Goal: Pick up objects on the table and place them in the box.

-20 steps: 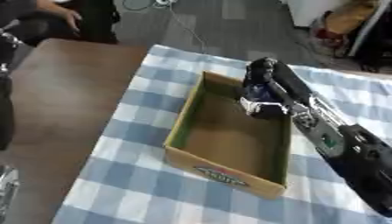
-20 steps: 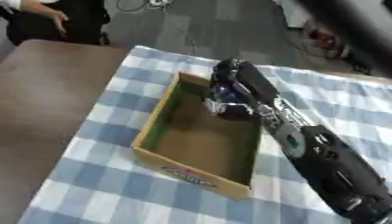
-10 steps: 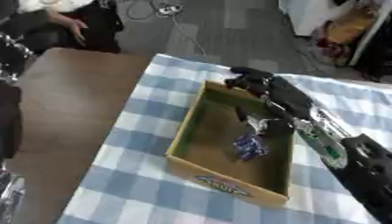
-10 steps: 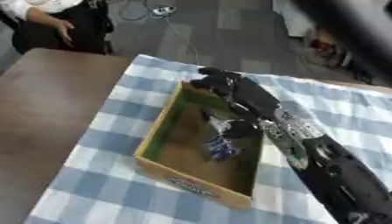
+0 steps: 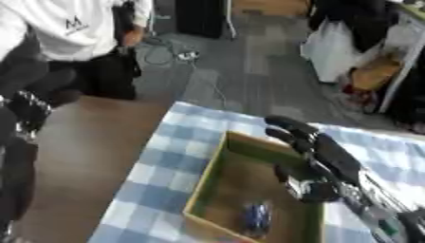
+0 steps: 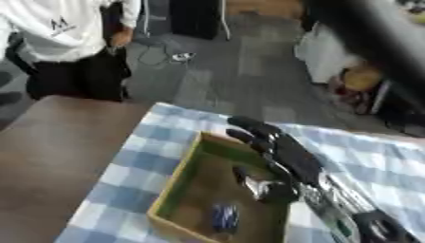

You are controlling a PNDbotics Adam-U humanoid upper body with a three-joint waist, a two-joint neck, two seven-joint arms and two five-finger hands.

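Above the box [image 5: 206, 182], right hand [image 5: 319, 154] outstretched, fingers straight, blue object [image 5: 256, 216] inside

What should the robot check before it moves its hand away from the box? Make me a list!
1. Is the small blue thing inside the box? Ok, it lies on the box floor near the front wall.
2. Is the right hand empty? Ok, its fingers are stretched out and hold nothing.
3. Is the right hand clear of the blue thing? Ok, the hand hangs over the far right part of the box, apart from it.
4. Is the box sitting flat on the checked cloth? Ok, as far as shows.
5. Is anything else left on the table to pick up? Cannot tell, only part of the table shows.
6. Where is the left hand? Ok, it is held up over the wooden table, left of the cloth.
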